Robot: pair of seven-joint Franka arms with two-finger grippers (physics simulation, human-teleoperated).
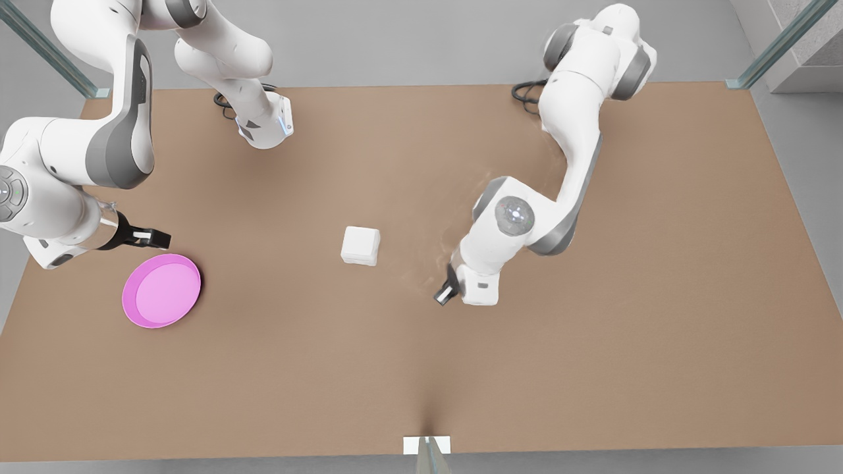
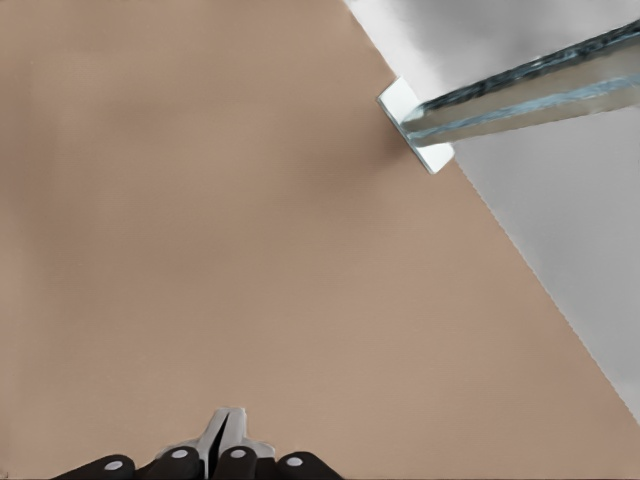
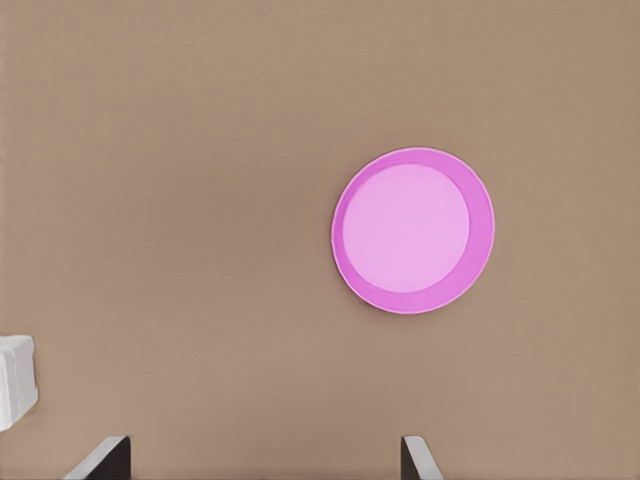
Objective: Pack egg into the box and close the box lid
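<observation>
box (image 1: 360, 245) lid down; right hand (image 1: 153, 237) open, left hand (image 1: 443, 294) pinched, both empty.

Matt white box (image 1: 360, 245), glossy pink plastic plate (image 1: 161, 290), matt brown tabletop (image 1: 593, 368).

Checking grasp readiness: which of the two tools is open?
The right tool, beside the pink plate: its fingers stand wide apart, while the left tool, near the white box, is pinched shut.
</observation>
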